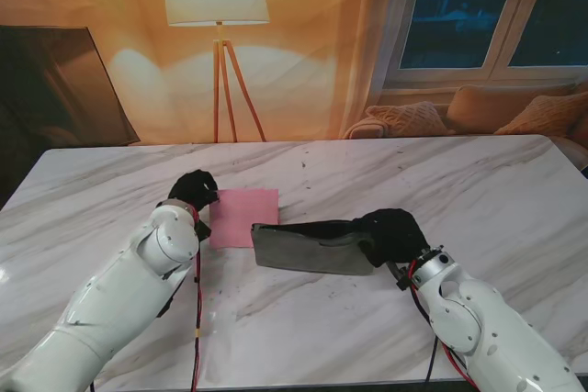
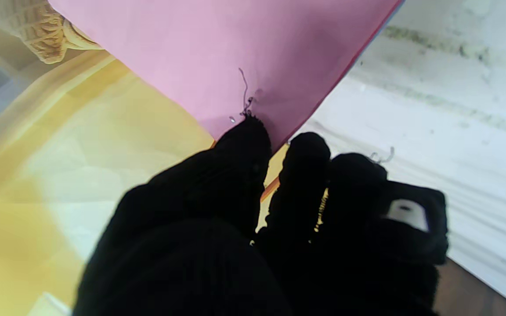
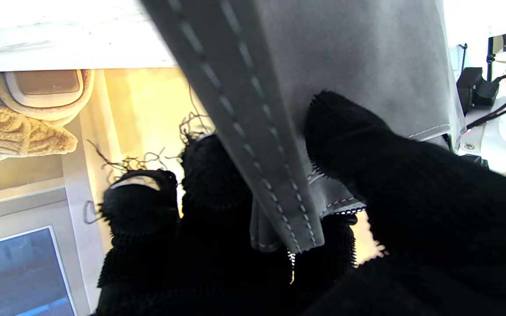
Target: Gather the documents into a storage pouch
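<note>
Pink document (image 1: 243,218) being pinched by left hand (image 1: 195,192); grey pouch (image 1: 308,247) being gripped by right hand (image 1: 393,234), mouth best held open, sheet fed level rightward.

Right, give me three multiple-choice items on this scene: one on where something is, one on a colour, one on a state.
1. Where is the pink sheet relative to the grey pouch in the stand's view?
A. To the pouch's left and farther from me
B. To the pouch's right
C. Fully inside the pouch

2. What colour is the sheet pinched by the left hand?
A. Green
B. Pink
C. White

3. What is the right hand doing?
A. Resting open on the table
B. Holding the lamp
C. Gripping the pouch

Answers:
1. A: the stand's view shows the sheet left of the pouch and farther back, outside it.
2. B: the left wrist view shows a pink sheet between the fingers.
3. C: the right wrist view shows fingers closed on the stitched grey edge.
</note>
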Robot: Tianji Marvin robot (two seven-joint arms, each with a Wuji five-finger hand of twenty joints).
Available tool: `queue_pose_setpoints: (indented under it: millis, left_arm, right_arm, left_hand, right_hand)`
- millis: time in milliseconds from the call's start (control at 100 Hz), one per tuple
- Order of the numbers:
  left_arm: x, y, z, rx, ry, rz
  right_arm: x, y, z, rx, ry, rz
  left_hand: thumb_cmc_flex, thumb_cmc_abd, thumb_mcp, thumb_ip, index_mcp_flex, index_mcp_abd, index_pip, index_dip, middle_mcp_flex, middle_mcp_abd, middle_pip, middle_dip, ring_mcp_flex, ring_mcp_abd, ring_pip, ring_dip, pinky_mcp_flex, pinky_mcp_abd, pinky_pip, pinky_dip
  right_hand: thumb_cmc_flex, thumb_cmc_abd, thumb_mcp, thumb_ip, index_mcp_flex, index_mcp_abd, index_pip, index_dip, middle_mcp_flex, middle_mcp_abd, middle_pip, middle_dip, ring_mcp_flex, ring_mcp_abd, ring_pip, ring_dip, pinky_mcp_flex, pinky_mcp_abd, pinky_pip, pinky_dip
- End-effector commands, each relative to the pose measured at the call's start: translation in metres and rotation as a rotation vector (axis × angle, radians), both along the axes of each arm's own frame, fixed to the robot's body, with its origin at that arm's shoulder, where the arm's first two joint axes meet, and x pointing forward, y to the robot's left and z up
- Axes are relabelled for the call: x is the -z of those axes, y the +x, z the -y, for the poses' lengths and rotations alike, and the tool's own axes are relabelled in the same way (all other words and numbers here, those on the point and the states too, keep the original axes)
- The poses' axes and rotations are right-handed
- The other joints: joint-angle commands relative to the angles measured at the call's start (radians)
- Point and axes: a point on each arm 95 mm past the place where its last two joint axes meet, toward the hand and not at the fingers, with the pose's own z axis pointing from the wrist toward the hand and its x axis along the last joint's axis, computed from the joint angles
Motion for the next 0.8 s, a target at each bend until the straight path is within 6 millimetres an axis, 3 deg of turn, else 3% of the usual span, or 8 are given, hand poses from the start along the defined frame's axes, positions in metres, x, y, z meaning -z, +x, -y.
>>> queue_pose_setpoints:
  millis: [0, 60, 280, 790]
  left_arm:
    - [-0.009, -0.002, -0.005, 0.01, -0.004, 0.012]
    - [-0.016, -0.006, -0.007, 0.018, 0.006, 0.03]
    - [-0.04, -0.023, -0.013, 0.045, 0.013, 0.105]
    - [-0.099, -0.058, -0.01, 0.099, -0.026, 0.265]
  right_arm:
    - [0.001, 0.0, -0.001, 0.001, -0.009, -0.007]
    - [0.001, 0.0, -0.001, 0.001, -0.008, -0.008]
    - [0.002, -0.001, -0.003, 0.0, 0.001, -0.019]
    - [0.002, -0.002, -0.009, 0.0, 0.024, -0.049]
  left_hand:
    - [0.114, 0.132, 0.003, 0.065, 0.084, -0.114, 0.167, 0.131, -0.001, -0.001, 0.03, 0.029, 0.009, 0.117, 0.079, 0.031, -0.059, -0.121, 0.02, 0.043]
    - [0.129, 0.155, -0.032, 0.08, 0.072, -0.111, 0.17, 0.158, -0.016, -0.005, 0.047, 0.044, -0.004, 0.105, 0.091, 0.048, -0.082, -0.133, 0.009, 0.088]
    - [0.135, 0.165, -0.041, 0.093, 0.067, -0.103, 0.177, 0.173, -0.016, -0.007, 0.064, 0.052, 0.0, 0.096, 0.106, 0.059, -0.093, -0.147, 0.018, 0.122]
    - [0.111, 0.149, -0.004, 0.096, 0.078, -0.101, 0.175, 0.177, 0.004, -0.019, 0.067, 0.045, 0.007, 0.098, 0.107, 0.059, -0.08, -0.157, 0.021, 0.132]
  right_hand:
    - [0.028, 0.056, 0.002, -0.007, 0.086, -0.005, 0.113, 0.039, 0.023, 0.013, 0.011, 0.005, 0.003, -0.049, -0.013, -0.005, -0.009, -0.003, 0.015, -0.011]
    - [0.027, 0.057, 0.001, -0.008, 0.086, -0.005, 0.113, 0.039, 0.024, 0.012, 0.011, 0.005, 0.003, -0.049, -0.013, -0.005, -0.009, -0.003, 0.015, -0.011]
    - [0.013, 0.056, 0.006, -0.01, 0.084, 0.007, 0.112, 0.038, 0.029, 0.017, 0.014, 0.007, 0.01, -0.045, -0.008, -0.003, -0.005, -0.002, 0.02, -0.009]
    - [-0.036, 0.056, 0.039, -0.026, 0.07, 0.066, 0.095, 0.023, 0.033, 0.036, 0.016, 0.005, 0.017, -0.035, 0.007, 0.0, -0.006, 0.001, 0.034, -0.004]
